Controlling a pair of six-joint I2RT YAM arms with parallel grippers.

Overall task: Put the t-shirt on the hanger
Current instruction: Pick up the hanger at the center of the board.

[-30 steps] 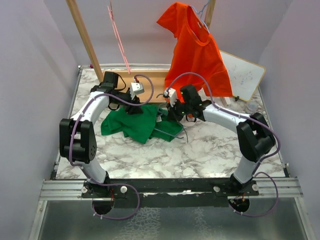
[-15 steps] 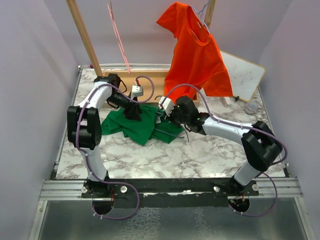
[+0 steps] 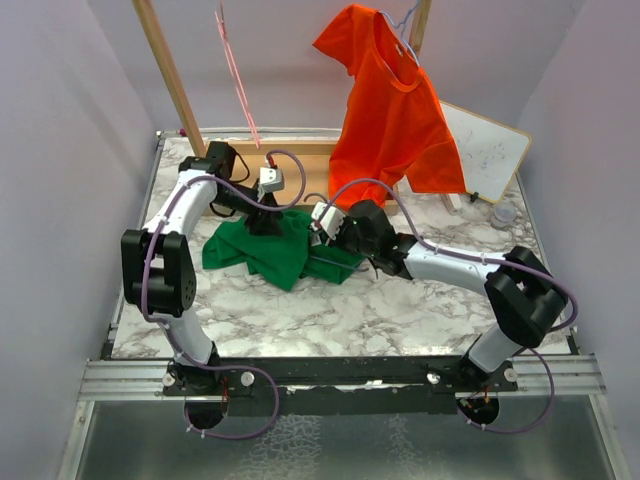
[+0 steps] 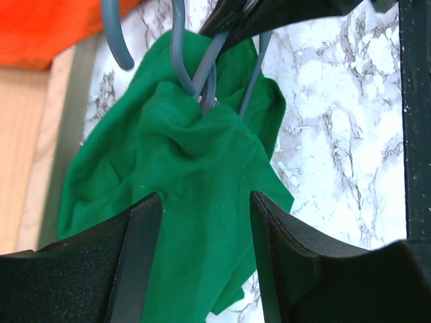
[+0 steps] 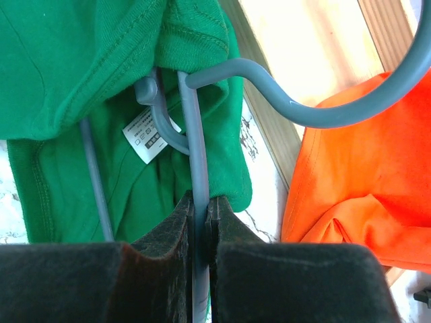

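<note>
**Hanger pinched near its hook, t-shirt loose around it, left side ready to take cloth**

The bench [image 3: 400, 310] is bare at its near side. The green t-shirt [image 3: 275, 250] lies crumpled left of centre, between the two arms.

Right arm: it reaches in low from its base, forearm almost level, wrist aimed at the collar end. The right end effector [image 5: 200, 222] is clamped hard on a bar of the hanger [image 5: 195, 134], with no gap beside the bar. Judgement: this grip steadies the hanger and leaves the hook [image 5: 323, 114] outside the neck opening. The upper bars run under a green fold, and the white neck label [image 5: 148, 138] lies just beside them. How far the hanger sits inside the shirt cannot be told.

Left arm: elbow high, forearm folded back, wrist pointing down at the shirt's far edge. The left end effector [image 4: 205, 202] is about half open and holds nothing. Its fingers [image 4: 138, 256] are over the cloth, contact unclear. Judgement: it is placed to pinch fabric and draw it over a hanger shoulder.

Beyond stand the wooden frame [image 3: 300, 150] and a hanging orange shirt [image 3: 390, 110].
</note>
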